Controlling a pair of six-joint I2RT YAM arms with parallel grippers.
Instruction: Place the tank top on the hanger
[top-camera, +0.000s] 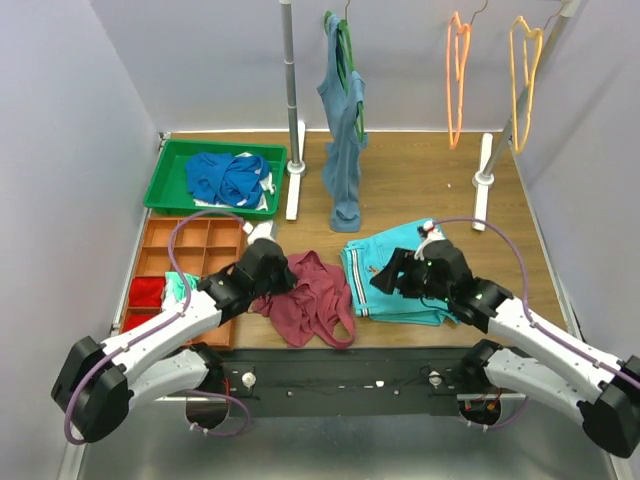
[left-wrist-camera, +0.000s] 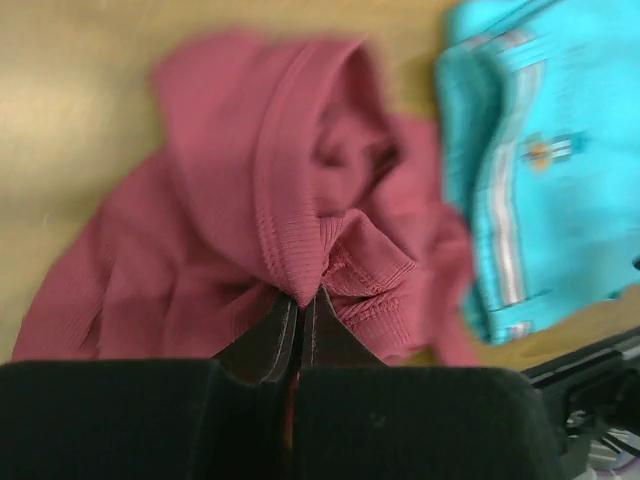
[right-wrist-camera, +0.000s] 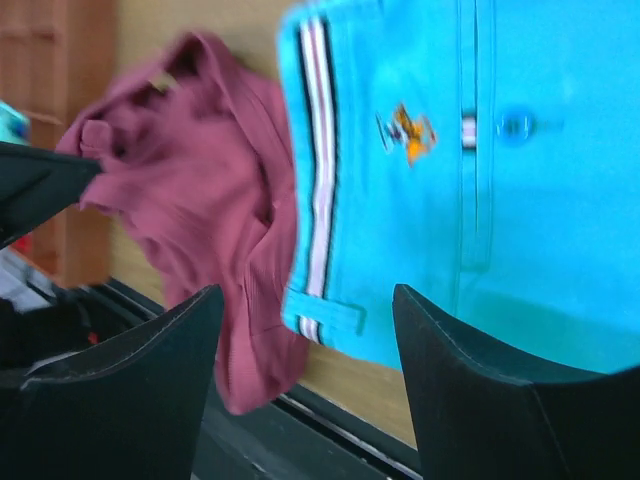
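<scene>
While it lies crumpled on the tabletop (top-camera: 420, 180) at lower centre of the top view, the maroon tank top (top-camera: 312, 300) has a ribbed edge clamped between the left fingers (left-wrist-camera: 268, 340), shown only by the left wrist view. Right fingers (right-wrist-camera: 150, 350) stand apart over the turquoise garment (right-wrist-camera: 480, 150). Upper left, a green tray (top-camera: 163, 180) holds blue cloth (top-camera: 228, 178); the orange hanger (top-camera: 457, 80) hangs upper right.

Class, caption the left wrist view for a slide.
Left gripper pinching a ribbed edge of the maroon tank top, turquoise garment alongside.
</scene>
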